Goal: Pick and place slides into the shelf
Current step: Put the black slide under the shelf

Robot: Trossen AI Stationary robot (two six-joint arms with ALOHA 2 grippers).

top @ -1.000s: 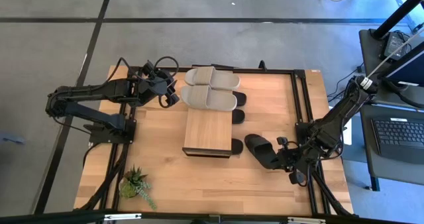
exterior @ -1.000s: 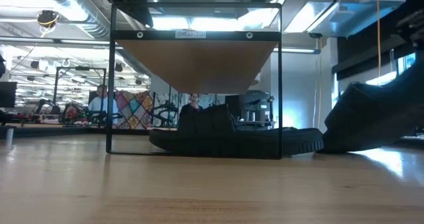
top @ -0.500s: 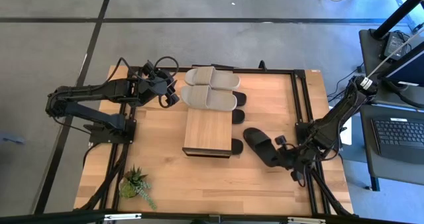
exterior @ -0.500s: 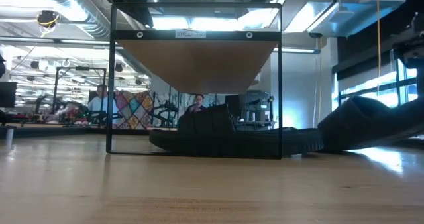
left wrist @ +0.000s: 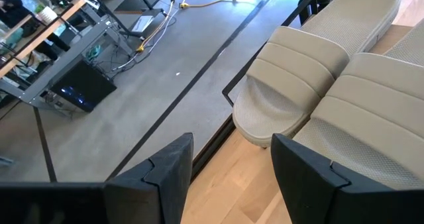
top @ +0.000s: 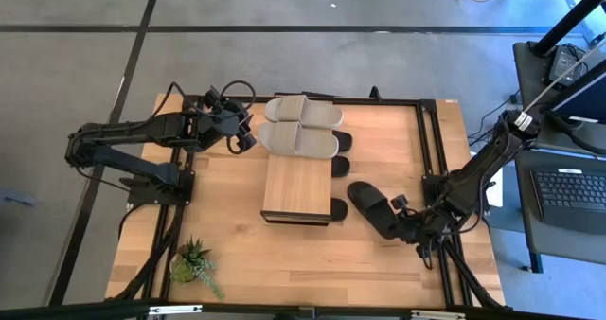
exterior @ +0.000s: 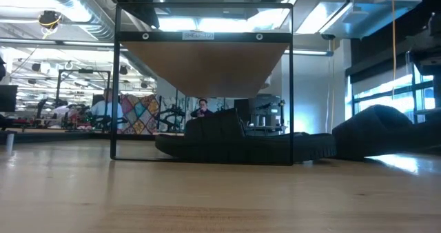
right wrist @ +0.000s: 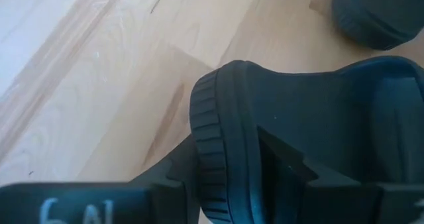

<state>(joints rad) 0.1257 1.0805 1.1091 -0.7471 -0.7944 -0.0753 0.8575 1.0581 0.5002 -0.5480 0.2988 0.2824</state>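
The shelf point(top: 296, 189) has a light plank top, and two beige slides point(top: 301, 125) lie side by side on its far part. The ends of black slides point(top: 339, 168) stick out from under it on the right, and the low view shows one point(exterior: 234, 142) lying beneath it. My right gripper point(top: 404, 225) is shut on another black slide point(top: 371, 209) on the table just right of the shelf. My left gripper point(top: 248, 133) hangs open beside the beige slides point(left wrist: 318, 98), touching nothing. My right gripper pinches the black slide at its rounded end point(right wrist: 222, 138), the end toward the table's near right. One finger point(right wrist: 285, 164) lies on the footbed and the other point(right wrist: 169, 177) outside the ribbed edge. The fingers slant down from the right. The slide lies low along the tabletop point(exterior: 386, 133).
A small green potted plant point(top: 194, 261) stands at the near left corner of the table point(top: 237, 254). Black frame rails point(top: 431, 140) run along the right side. Bare wood lies in front of the shelf. People sit at desks in the room beyond.
My right gripper has come down and rolled its wrist while staying shut on the black slide. The slide was tilted up above the table. It has swung down and now lies low and nearly flat on the table, a little nearer the shelf.
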